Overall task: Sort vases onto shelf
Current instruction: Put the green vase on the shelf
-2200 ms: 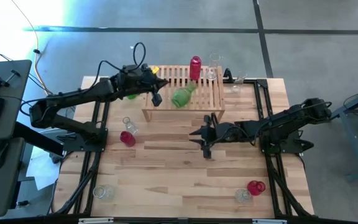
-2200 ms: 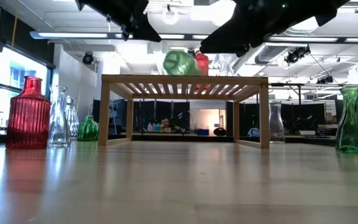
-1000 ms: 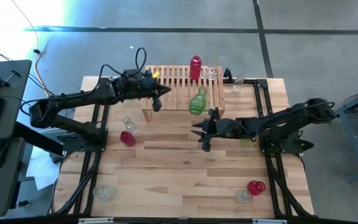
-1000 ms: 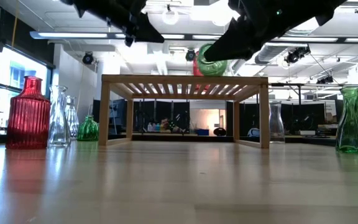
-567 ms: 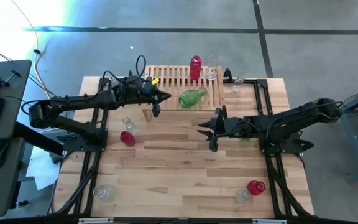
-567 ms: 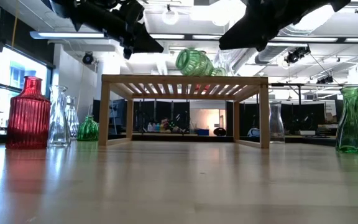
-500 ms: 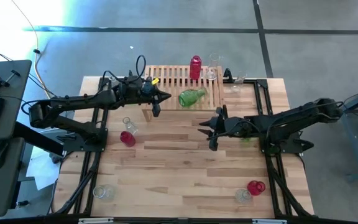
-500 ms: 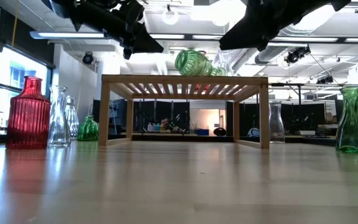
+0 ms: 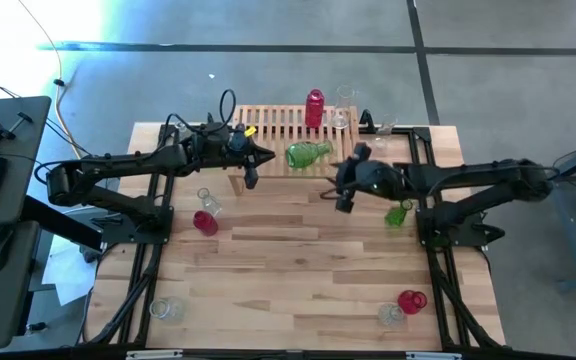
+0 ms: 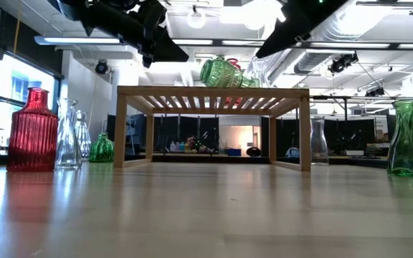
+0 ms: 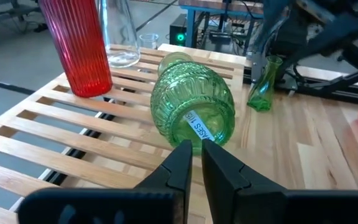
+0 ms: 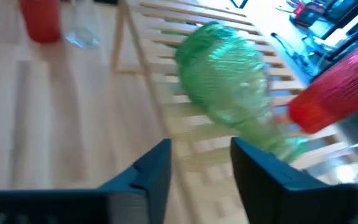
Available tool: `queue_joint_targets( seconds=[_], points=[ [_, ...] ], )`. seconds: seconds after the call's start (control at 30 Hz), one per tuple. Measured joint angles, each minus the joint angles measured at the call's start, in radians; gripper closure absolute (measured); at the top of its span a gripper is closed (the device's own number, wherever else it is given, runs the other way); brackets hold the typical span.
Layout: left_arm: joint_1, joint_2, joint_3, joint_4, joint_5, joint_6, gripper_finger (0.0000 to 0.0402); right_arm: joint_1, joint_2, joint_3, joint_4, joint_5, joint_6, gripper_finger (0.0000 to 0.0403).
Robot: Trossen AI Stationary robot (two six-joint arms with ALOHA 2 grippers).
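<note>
A ribbed green vase point(image 9: 308, 155) is seen lying on its side on the slatted shelf point(image 9: 278, 125), neck toward the right arm. The left gripper point(image 9: 255, 158) is nearly closed behind its base; the right gripper point(image 9: 340, 190) is parted, empty.

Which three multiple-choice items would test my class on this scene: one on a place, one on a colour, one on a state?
1. Where is the green ribbed vase?
A. On the shelf
B. On the floor
C. Inside a box

2. What colour is the tall ribbed vase standing at the shelf's back edge?
A. Blue
B. Yellow
C. Red

3. How does the green ribbed vase rest?
A. Upright
B. On its side
C. Upside down

Answers: 1 A, it rests on the slats in the high and left wrist views. 2 C, it shows red in every view. 3 B, its base faces the left wrist camera.
</note>
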State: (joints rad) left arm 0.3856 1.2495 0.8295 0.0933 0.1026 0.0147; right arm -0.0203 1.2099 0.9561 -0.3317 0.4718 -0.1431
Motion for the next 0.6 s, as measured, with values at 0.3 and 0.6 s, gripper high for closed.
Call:
queue_joint_targets(
  seconds=[0.3, 0.6],
  points=[
    [0.034, 0.0, 0.0, -0.004, -0.008, 0.052, 0.0391, -0.174, 0.139, 0.165, -0.106, -0.063, -0.327, 0.012],
    [0.054, 0.0, 0.0, -0.043, -0.008, 0.085, 0.0394, -0.289, 0.288, 0.31, -0.253, -0.177, -0.397, 0.0112]
  ],
)
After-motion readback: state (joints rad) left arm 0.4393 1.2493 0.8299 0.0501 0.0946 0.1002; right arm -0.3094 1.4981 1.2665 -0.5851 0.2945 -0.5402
